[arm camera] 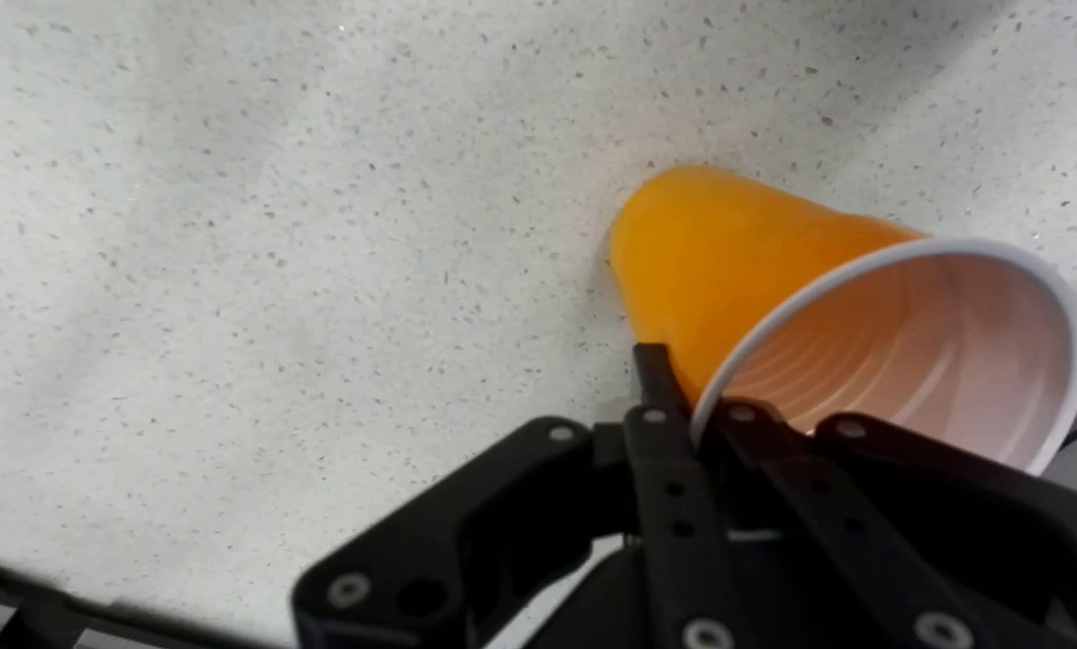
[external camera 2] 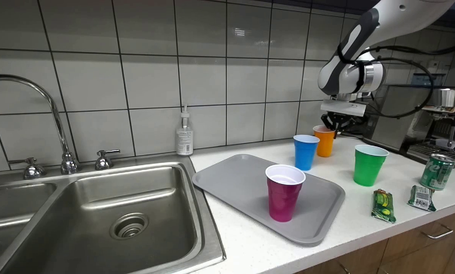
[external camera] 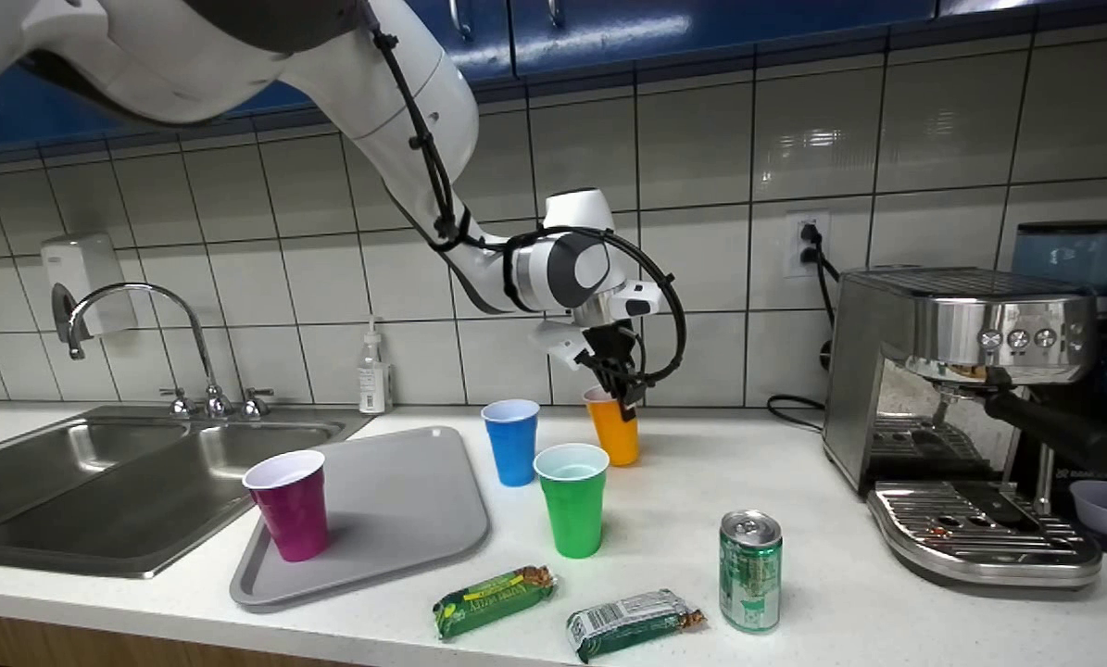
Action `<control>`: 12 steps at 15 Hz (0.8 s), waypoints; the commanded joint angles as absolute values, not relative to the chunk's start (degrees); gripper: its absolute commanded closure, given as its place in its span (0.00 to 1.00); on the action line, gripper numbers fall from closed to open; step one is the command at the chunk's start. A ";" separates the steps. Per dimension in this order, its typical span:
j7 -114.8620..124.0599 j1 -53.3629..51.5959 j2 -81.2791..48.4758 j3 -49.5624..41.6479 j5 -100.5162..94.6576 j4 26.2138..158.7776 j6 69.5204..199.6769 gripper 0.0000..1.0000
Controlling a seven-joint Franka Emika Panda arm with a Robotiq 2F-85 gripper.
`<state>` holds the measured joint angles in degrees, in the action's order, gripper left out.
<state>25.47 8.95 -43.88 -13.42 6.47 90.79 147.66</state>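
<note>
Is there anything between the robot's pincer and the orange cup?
Nothing: the wrist view shows the pincer shut on the orange cup, one jaw inside it, one outside.

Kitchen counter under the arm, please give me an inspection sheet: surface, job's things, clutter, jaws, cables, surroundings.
Surface: white speckled counter; grey tray lies flat on it.
Job's things: orange cup, gripped at its rim; its base touches the counter.
Clutter: purple cup standing on the tray; blue cup, green cup, green can and two wrapped bars on the counter.
Jaws: shut on the orange cup's wall, the rim between them.
Cables: black cable strapped to the arm; black cords plugged into a wall outlet.
Surroundings: steel sink, pump bottle, coffee machine, tiled wall.
</note>
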 commanded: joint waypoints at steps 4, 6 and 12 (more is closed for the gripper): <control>25.41 9.21 -44.12 -13.29 7.62 88.76 145.58 0.43; 25.52 8.91 -43.22 -13.48 7.48 89.74 145.91 0.28; 26.16 7.39 -38.83 -14.42 6.66 94.34 147.56 0.00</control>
